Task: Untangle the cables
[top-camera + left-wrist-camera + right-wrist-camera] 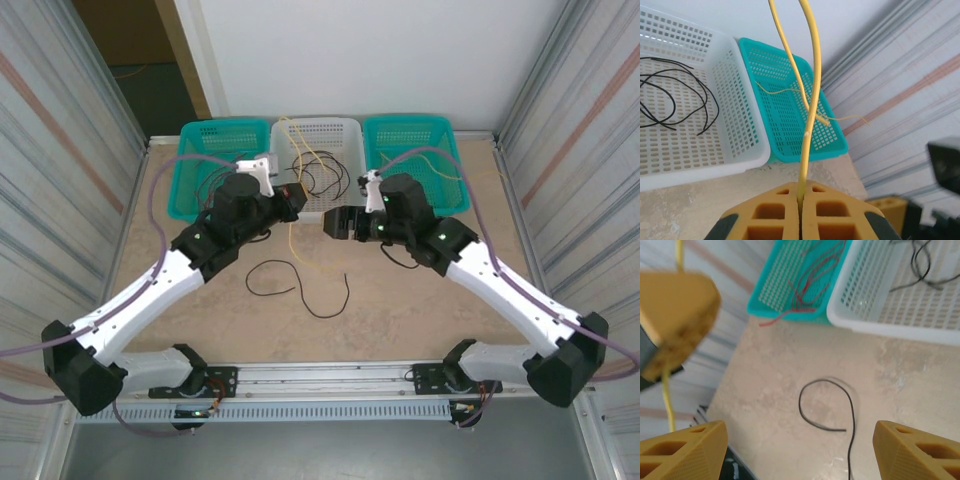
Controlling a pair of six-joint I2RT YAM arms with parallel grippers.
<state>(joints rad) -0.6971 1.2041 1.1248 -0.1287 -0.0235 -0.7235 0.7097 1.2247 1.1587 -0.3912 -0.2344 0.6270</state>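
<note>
The yellow cable (812,100) is pinched tight by the left gripper (800,200) and is stretched up toward 12 o'clock. The right gripper (800,440) is spread wide, with nothing held. If the yellow cable is pulled hard, the black cables (674,102) in the white basket (747,125) at 10 o'clock would not be dragged out.

Bright, even, diffuse light from overhead. Shadows on table (400,310) faint, soft-edged. White back wall (400,50) near washed out. Top view sharp. Left wrist view crisp along yellow cable (812,75). Right wrist view soft overall; yellow shape (677,315) upper left heavily blurred.
</note>
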